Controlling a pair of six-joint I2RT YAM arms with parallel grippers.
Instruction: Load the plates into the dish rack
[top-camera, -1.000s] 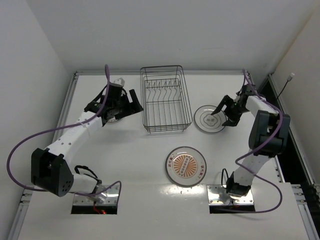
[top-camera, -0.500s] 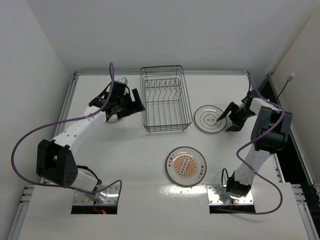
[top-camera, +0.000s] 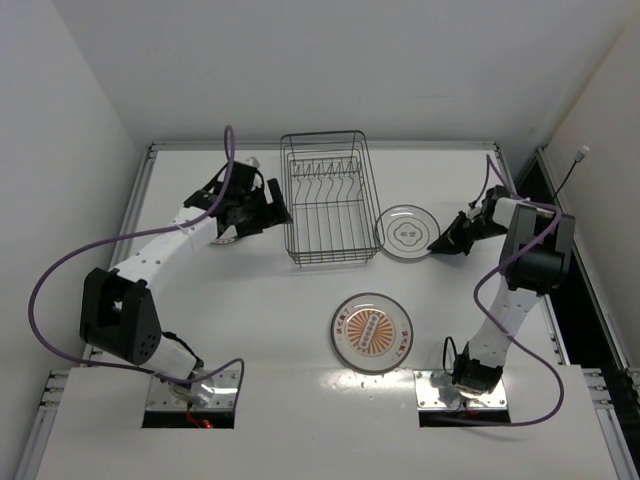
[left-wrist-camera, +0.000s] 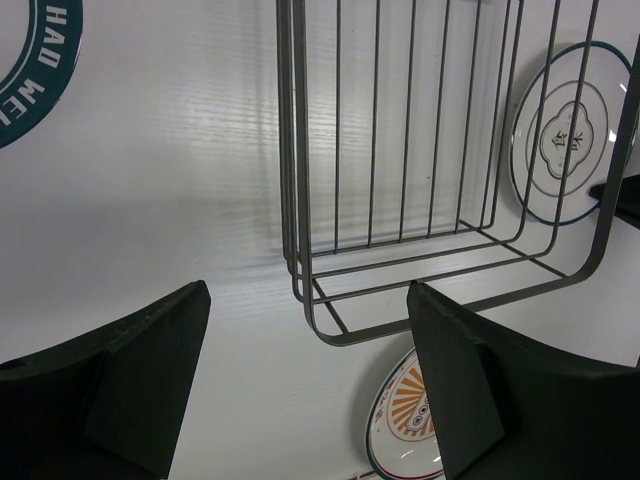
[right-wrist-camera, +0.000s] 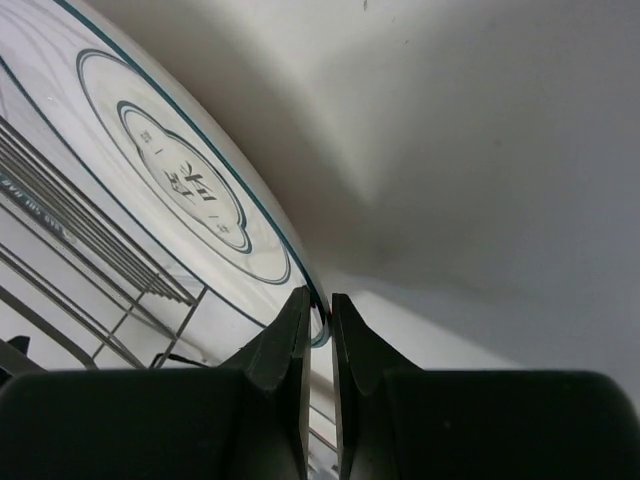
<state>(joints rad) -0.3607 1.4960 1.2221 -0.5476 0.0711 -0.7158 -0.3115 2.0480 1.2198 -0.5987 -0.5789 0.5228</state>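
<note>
The white plate with the grey emblem (top-camera: 403, 231) lies on the tabletop (top-camera: 270, 320) just to the right of the dish rack (top-camera: 330, 200), near the rack's right wall. It looks like glazed ceramic, so I judge it stiff, fairly heavy for its size, slippery and likely to chip if knocked against wire. Being shallow and flat, its thin outer rim is the only real place to take it. That is where the right jaws sit: in the right wrist view the two fingers (right-wrist-camera: 275, 365) are pinched shut on the plate's right-hand edge, with the emblem facing up beyond them. Whether the plate is clear of the tabletop I cannot tell. A grip on one edge leaves the rest of the plate hanging out as a lever, so it may swivel or slip between the pads when tipped upright for the tines.

The plate with the orange-brown centre (top-camera: 371, 332) lies flat nearer the arm bases, well apart from the rack. The blue-rimmed plate (left-wrist-camera: 30, 70) lies to the left of the rack, close by the left arm (top-camera: 165, 250), whose jaws hover wide apart and empty, pointed at the rack's left wall
</note>
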